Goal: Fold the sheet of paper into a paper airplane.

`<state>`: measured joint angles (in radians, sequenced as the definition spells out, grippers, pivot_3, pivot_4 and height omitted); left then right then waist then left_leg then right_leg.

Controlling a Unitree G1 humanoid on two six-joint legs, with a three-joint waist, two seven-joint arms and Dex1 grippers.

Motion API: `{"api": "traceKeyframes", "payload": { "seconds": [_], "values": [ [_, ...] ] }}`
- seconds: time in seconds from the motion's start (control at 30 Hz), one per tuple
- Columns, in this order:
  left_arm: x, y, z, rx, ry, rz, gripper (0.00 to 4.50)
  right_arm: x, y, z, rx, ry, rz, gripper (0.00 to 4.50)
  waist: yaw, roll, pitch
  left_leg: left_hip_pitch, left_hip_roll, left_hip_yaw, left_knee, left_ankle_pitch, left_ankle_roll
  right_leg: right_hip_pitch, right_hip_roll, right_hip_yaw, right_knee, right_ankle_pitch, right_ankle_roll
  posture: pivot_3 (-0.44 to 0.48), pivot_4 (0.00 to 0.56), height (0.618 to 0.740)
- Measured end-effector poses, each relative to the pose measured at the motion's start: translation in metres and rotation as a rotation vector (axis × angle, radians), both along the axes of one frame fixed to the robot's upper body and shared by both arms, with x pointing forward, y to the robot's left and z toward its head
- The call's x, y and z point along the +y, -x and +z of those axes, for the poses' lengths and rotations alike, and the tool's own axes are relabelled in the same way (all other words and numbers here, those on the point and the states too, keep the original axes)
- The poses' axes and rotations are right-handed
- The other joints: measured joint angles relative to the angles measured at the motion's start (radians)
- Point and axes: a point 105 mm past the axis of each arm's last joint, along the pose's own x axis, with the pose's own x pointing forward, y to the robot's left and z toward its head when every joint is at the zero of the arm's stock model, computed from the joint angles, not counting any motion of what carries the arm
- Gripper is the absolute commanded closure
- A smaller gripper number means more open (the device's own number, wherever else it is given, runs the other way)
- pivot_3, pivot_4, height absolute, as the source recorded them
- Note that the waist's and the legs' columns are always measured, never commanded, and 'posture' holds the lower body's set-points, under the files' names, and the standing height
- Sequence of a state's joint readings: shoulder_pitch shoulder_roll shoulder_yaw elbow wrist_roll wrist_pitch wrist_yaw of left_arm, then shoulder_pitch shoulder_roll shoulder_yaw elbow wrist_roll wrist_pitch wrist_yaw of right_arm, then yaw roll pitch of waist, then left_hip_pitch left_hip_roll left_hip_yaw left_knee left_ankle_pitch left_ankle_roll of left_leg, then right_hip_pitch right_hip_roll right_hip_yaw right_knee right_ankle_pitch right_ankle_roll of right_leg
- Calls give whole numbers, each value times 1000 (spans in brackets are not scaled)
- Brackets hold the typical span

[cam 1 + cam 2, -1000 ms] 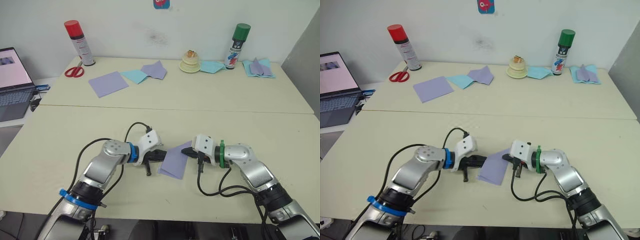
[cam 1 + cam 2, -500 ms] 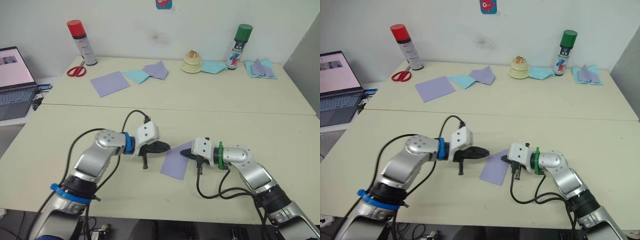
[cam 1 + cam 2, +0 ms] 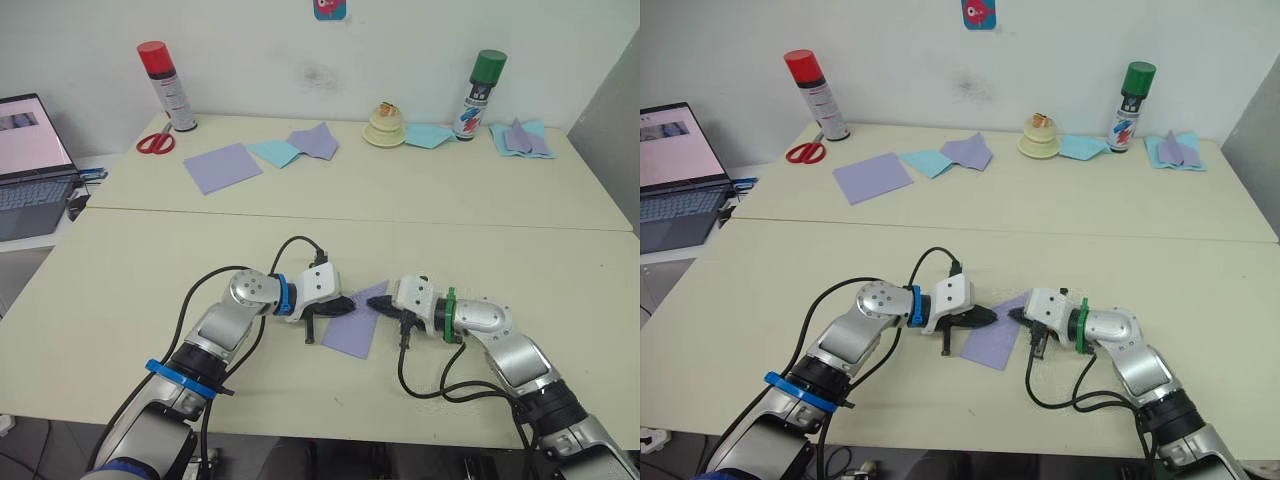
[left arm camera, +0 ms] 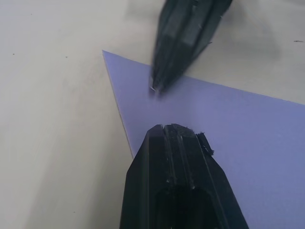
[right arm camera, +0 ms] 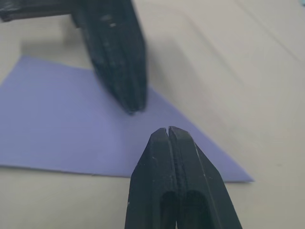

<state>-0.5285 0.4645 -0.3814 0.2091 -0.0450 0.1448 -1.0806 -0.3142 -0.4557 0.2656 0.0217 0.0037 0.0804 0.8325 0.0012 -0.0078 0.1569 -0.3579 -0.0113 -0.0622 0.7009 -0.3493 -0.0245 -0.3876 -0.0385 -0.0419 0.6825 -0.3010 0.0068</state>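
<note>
Lavender folded paper sheet (image 3: 355, 325) flat on near cream table (image 3: 120, 290), between both grippers. Left gripper (image 3: 343, 305) and right gripper (image 3: 376, 304) pinched closed, tips on paper, holding nothing. Spray cans (image 3: 160, 85), scissors (image 3: 153, 143), spare sheets (image 3: 218, 166) well apart at back; table around paper bare.

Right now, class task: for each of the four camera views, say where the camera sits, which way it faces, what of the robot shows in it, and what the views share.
Left eye view: on the head, facing forward and down at the table; both arms, left gripper, right gripper.
Right eye view: beside it, same scene.
Left wrist view: on the left wrist, along shut fingers onto the sheet of paper.
Right wrist view: on the right wrist, along shut fingers.
Shared: the lavender sheet; each wrist view shows the opposite gripper.
</note>
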Motion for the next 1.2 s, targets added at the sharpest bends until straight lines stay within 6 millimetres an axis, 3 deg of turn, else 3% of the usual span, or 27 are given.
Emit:
{"api": "traceKeyframes", "payload": {
  "seconds": [0.27, 0.7, 0.8, 0.97, 1.2],
  "values": [
    [0, 0, -5, 19, 8, 18, 4481, -7, -15, -15, 33, 1, -92, 4500, -1, 0, -3, 10, 0, 1, -2, 0, 0, 9, 0, 1, -1, 0, 0, 0, 150, 717],
    [1, 0, -11, 48, 11, 42, 4481, -28, -33, -16, 43, -78, -269, 4500, -1, 1, -19, 14, 0, 1, -3, -1, 1, 14, 0, 1, -2, 0, 0, 0, 150, 717],
    [1, 0, -11, 51, 10, 38, 4481, -30, -24, -10, 40, -155, -240, 4500, -1, 2, -18, 12, 0, 1, -3, -1, 1, 11, 0, 2, -2, 0, 0, 0, 150, 717],
    [1, 1, -11, 55, 9, 35, 4481, -14, -6, 10, -6, -163, -90, 4500, -2, 2, -18, 12, 0, 2, -4, -1, 2, 11, 0, 2, -2, 0, 0, 0, 150, 717],
    [1, 1, -11, 56, 13, 36, 4481, 0, 20, -25, 105, -85, -13, 4500, -1, 2, -18, 12, 0, 2, -4, -1, 2, 10, 0, 3, -2, 0, 0, 0, 150, 717]
  ]
}}
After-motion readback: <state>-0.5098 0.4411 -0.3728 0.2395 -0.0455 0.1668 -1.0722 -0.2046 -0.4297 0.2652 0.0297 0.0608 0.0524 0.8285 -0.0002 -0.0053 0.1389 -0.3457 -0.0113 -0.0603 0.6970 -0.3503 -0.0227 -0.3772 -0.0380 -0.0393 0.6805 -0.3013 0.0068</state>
